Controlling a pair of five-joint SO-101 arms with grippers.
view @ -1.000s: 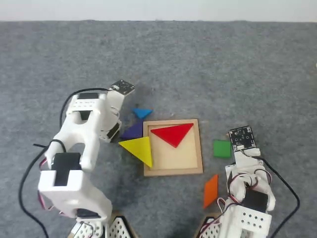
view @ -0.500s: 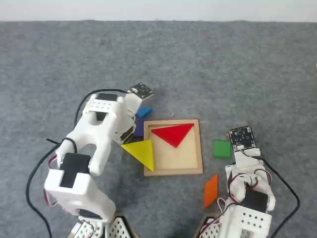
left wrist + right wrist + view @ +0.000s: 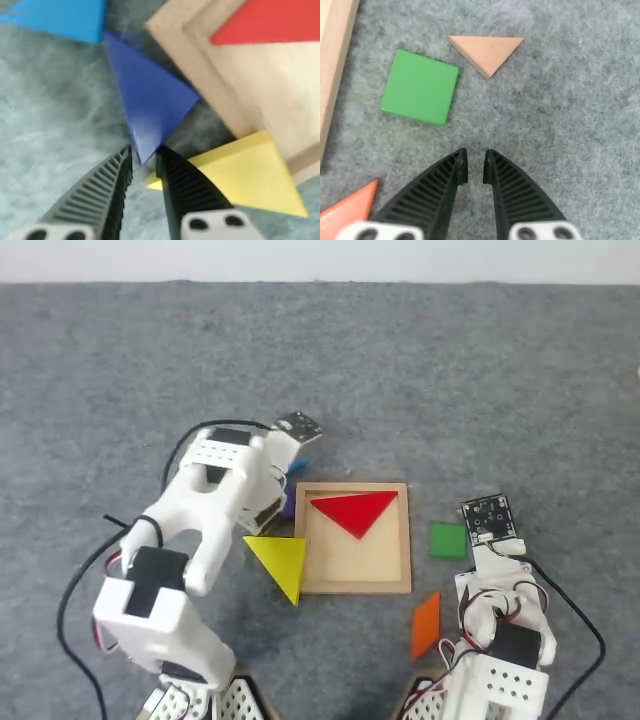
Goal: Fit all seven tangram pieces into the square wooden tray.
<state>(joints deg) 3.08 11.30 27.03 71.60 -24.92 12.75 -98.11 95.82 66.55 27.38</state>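
Tray (image 3: 350, 586) sits between the arms, red triangle (image 3: 352, 510) inside. Left gripper (image 3: 143, 152), nearly closed and empty, sits at a corner of the dark blue triangle (image 3: 147, 100). Open wider, grab its middle.

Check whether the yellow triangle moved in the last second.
Yes. The yellow triangle slid downward in the high view and turned, its tip past the near corner of the wooden tray, judged against the unmoved green square.
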